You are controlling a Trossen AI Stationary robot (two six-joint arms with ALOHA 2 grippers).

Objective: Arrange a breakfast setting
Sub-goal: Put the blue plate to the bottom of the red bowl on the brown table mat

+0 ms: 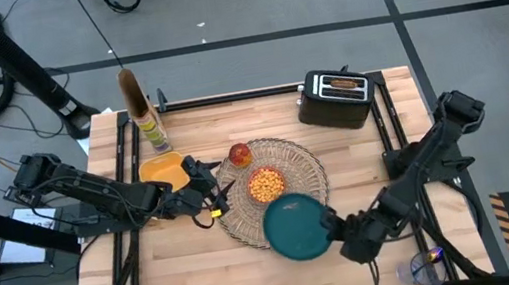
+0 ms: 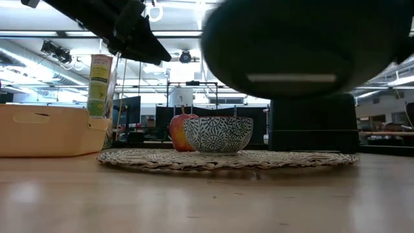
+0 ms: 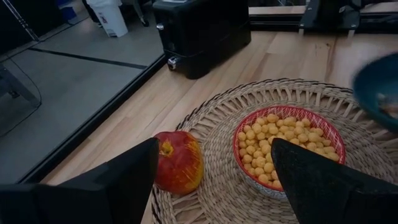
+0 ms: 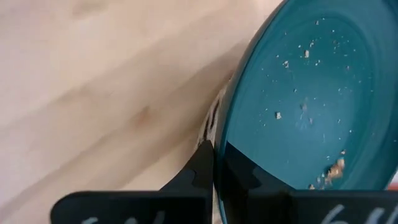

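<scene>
Teal plate (image 1: pixel 297 228) is pinched by its rim in the right gripper (image 1: pixel 339 232), hanging over the mat's (image 1: pixel 304 160) near edge. Past the plate, the bowl (image 1: pixel 266 184) of cereal and the apple (image 1: pixel 239 155) already sit on the mat. The left gripper (image 1: pixel 223 194) waits beside the mat with its fingers spread, holding nothing. I think about half is done: plate, toast, cup and spoon remain.

1. You have a light wooden slatted table (image 1: pixel 203 271) with dark rails.
2. Directly on it lie a round woven straw placemat (image 1: pixel 307 167), a black toaster (image 1: pixel 334 98), a yellow plastic tray (image 1: pixel 164 169) and a green-labelled bottle (image 1: pixel 152 130).
</scene>
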